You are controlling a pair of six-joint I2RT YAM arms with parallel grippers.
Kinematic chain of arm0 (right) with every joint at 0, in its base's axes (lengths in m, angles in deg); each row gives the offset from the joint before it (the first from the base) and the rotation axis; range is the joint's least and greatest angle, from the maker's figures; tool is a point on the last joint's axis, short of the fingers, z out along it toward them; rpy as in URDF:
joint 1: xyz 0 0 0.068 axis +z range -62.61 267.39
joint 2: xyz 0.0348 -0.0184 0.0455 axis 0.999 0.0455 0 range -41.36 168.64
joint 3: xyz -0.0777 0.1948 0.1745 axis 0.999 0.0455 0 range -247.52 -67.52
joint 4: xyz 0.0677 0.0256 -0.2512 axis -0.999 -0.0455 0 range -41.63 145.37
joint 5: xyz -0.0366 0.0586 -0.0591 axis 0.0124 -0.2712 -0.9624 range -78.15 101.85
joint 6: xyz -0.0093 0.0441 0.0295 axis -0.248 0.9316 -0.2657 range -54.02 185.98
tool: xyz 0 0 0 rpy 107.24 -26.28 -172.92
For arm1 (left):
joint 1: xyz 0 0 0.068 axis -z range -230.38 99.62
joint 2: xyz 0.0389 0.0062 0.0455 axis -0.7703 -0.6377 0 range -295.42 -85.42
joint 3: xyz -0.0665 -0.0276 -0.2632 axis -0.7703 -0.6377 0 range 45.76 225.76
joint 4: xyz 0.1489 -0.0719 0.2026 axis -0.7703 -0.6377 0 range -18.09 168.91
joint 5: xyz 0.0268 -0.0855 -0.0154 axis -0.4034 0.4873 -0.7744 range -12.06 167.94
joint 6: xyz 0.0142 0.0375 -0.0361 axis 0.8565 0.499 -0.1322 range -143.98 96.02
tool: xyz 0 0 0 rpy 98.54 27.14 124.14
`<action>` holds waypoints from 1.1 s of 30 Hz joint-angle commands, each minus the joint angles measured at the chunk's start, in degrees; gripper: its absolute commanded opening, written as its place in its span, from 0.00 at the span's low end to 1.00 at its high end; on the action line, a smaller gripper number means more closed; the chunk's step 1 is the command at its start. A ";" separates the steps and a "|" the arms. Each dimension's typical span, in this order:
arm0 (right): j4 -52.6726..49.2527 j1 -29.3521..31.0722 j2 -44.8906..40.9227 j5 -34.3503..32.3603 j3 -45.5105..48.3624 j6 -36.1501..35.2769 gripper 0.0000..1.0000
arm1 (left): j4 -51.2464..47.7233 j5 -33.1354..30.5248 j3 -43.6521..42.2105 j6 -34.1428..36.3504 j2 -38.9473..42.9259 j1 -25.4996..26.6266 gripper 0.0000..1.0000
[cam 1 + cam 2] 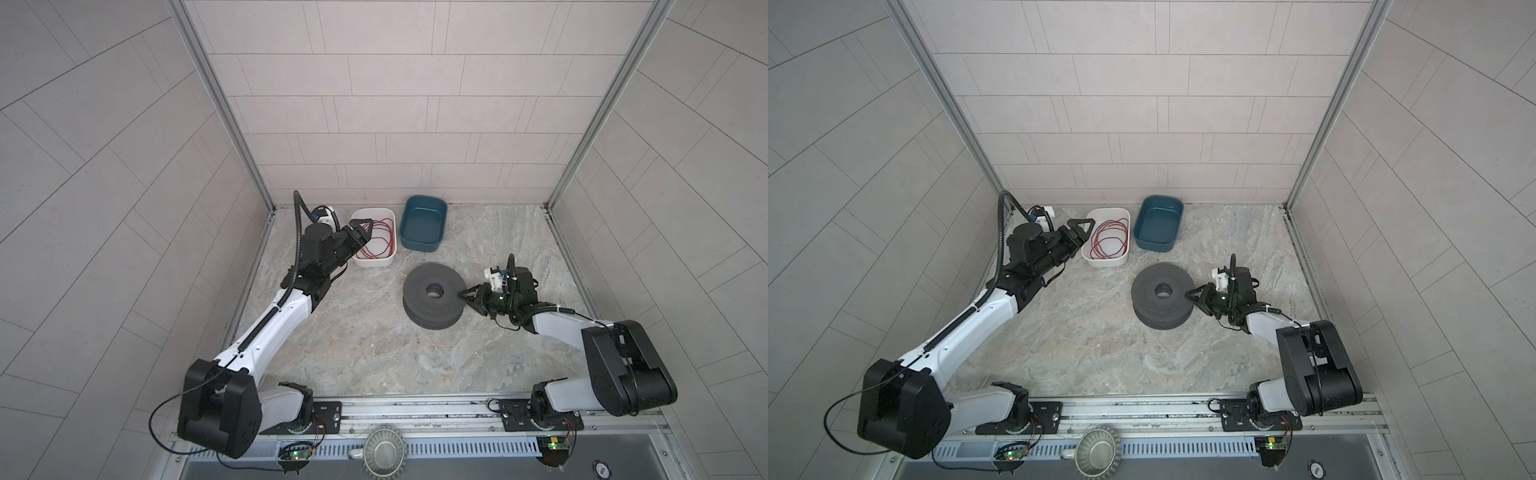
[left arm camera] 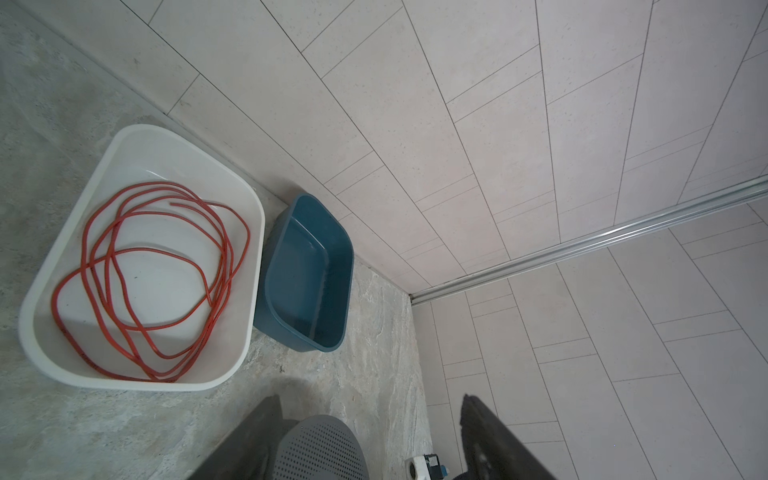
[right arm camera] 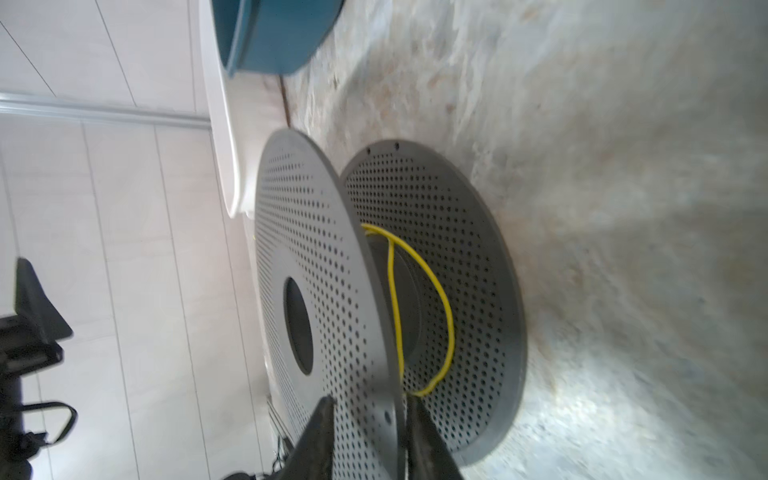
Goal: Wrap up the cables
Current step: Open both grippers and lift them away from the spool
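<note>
Right gripper (image 3: 370, 401) is sitting part-open, gripping nothing, straddling the spool (image 3: 291, 232) rim; the cable (image 3: 451, 332) is looping just ahead, between its flanges.

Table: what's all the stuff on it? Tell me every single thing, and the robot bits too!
cable: one, yellow, looped between the spool's discs
spool: one, grey with holes, lying flat mid-table
white tub: one, white, far side of the table
red wire: one, red, coiled in the white tub
blue tub: one, blue, empty, beside the white tub
cup: one, grey, near edge past the rail
table: one, grey marble
left claw: one, black, open, by the white tub
right claw: one, black, open, at the spool's rim
</note>
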 commanded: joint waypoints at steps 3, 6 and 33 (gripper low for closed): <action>-13.78 -0.88 -4.36 -3.40 -4.06 -6.87 0.53 | -8.48 -3.15 4.93 5.35 0.17 -0.29 0.76; -22.70 -1.66 -6.98 -5.93 -6.29 -10.35 0.69 | -13.97 -4.92 8.94 8.13 -1.20 -0.35 0.79; -21.51 -2.55 -11.57 -55.36 -19.71 -35.11 0.99 | -18.36 -20.14 2.42 46.13 -2.22 -11.11 1.00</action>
